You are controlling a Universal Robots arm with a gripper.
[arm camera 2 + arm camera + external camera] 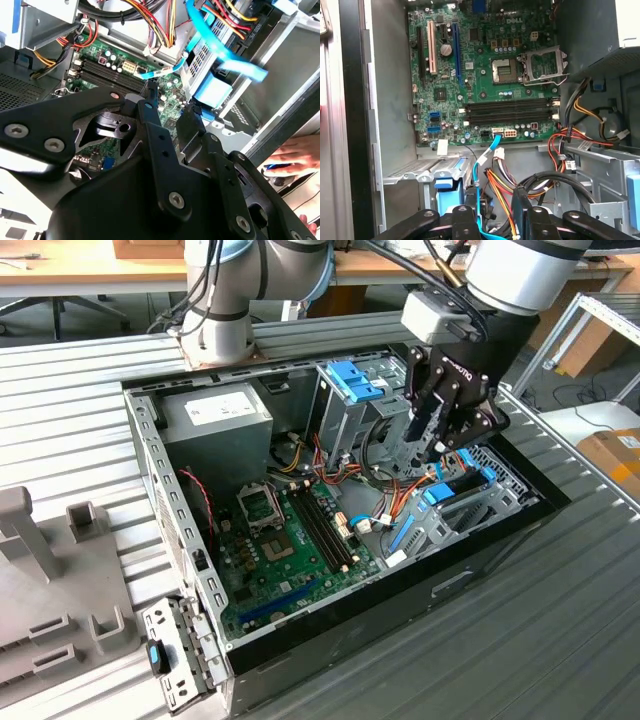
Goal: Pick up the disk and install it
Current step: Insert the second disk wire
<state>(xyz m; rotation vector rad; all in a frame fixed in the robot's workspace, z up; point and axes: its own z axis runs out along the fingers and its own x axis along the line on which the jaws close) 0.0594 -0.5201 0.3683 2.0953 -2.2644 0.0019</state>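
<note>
gripper (447, 445) hovering inside open pc case (400, 580), right above blue-railed drive bay (455, 490). disk mostly hidden under it, honestly can't tell if claw's gripping anything.

A ribbed metal counter (560, 640) carries the open computer case (480, 560) and a grey plastic fixture (50, 590).

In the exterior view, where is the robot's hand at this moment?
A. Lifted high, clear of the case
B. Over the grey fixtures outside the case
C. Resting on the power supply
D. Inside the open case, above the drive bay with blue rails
D: the hand is down within the open case at the exterior view's right, just above the drive bay with blue rails, far from the power supply.
</note>
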